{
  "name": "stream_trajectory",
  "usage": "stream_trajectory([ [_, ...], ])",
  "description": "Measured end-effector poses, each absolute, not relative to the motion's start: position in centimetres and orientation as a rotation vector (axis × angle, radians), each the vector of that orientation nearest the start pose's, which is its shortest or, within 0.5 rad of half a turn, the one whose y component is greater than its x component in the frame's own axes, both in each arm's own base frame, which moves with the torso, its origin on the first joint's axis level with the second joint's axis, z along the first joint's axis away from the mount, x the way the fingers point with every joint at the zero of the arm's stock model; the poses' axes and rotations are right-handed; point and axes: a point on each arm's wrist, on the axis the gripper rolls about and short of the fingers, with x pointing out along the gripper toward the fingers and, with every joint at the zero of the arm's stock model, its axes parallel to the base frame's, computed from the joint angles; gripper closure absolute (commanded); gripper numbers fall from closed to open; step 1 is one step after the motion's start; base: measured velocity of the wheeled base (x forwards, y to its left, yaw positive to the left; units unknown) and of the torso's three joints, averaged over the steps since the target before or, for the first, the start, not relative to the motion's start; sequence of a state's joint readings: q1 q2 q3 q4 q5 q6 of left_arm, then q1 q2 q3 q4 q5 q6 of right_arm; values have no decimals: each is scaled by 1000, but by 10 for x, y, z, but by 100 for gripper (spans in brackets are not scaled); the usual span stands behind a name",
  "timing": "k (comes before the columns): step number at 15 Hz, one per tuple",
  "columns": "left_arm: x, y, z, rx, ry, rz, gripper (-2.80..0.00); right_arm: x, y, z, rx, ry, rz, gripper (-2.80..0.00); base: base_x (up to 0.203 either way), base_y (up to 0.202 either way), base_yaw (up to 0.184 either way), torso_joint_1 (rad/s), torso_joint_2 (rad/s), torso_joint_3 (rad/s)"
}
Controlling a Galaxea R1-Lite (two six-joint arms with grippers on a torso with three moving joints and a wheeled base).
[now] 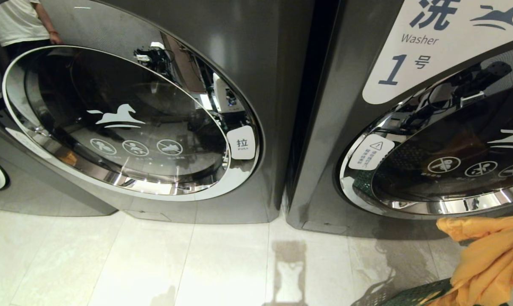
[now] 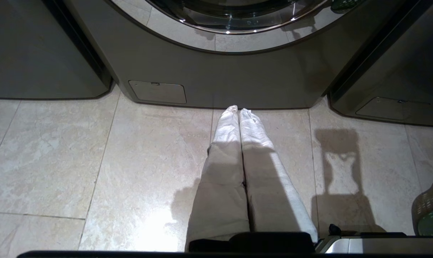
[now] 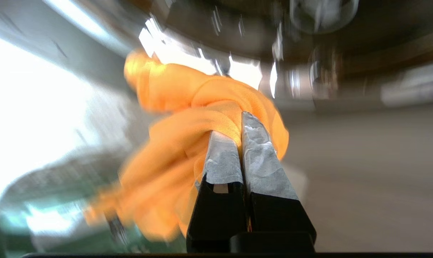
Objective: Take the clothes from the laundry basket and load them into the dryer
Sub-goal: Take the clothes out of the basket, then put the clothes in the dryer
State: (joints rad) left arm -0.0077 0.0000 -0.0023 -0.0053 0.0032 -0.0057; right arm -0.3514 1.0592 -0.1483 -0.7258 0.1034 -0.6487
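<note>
Laundromat floor of pale beige stone tiles (image 1: 125, 259), two dark grey front-load machines standing side by side on it.

Right gripper (image 3: 238, 125): cloth-wrapped fingertips (image 3: 254, 132) pressed together, pinching a fold of the crumpled orange fabric garment (image 3: 188, 118). Cloth bunches around the tips and trails off below them. Right wrist view is motion-blurred; background behind the garment can't be read. In the head view the same garment (image 1: 490, 259) hangs at roughly 4 o'clock, the gripper itself out of that frame. Its lower part drapes over the rim of the dark green mesh laundry basket (image 1: 409, 295) at the bottom edge, about 5 o'clock.

Left gripper (image 2: 238, 111): white-wrapped fingers (image 2: 227, 143) closed against each other, nothing between them, pointing at the base of the machine ahead, above bare tile. Basket edge (image 2: 429, 211) shows at 4 o'clock of that view.

Left grey machine with round chrome-ringed glass door (image 1: 125, 123), door shut, white pull tab (image 1: 241, 142) at its 3 o'clock. Right grey machine with white "Washer 1" label (image 1: 430, 46), its door (image 1: 443, 170) also shut, directly above the garment. Person in a white shirt (image 1: 16, 21) stands at 10 o'clock, partly cut off.
</note>
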Motion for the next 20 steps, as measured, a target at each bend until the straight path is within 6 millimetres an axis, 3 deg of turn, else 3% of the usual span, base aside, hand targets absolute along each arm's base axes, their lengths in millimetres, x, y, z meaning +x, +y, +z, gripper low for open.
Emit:
stream_trajectory([
  [3,-23,0,77,-6,-8,-4,0,116,-27,171,-492,219,-93,0,0,0,0,0,0,0],
  [8,-23,0,77,-6,-8,-4,0,107,5,174,-210,328,43,0,0,0,0,0,0,0],
  [11,-23,0,77,-5,-8,-4,0,91,15,156,-107,367,-26,0,0,0,0,0,0,0],
  [16,-23,0,77,-5,-8,-4,0,47,7,108,-149,390,10,0,0,0,0,0,0,0],
  [20,-23,0,77,-6,-8,-4,0,24,1,94,-157,329,65,0,0,0,0,0,0,0],
])
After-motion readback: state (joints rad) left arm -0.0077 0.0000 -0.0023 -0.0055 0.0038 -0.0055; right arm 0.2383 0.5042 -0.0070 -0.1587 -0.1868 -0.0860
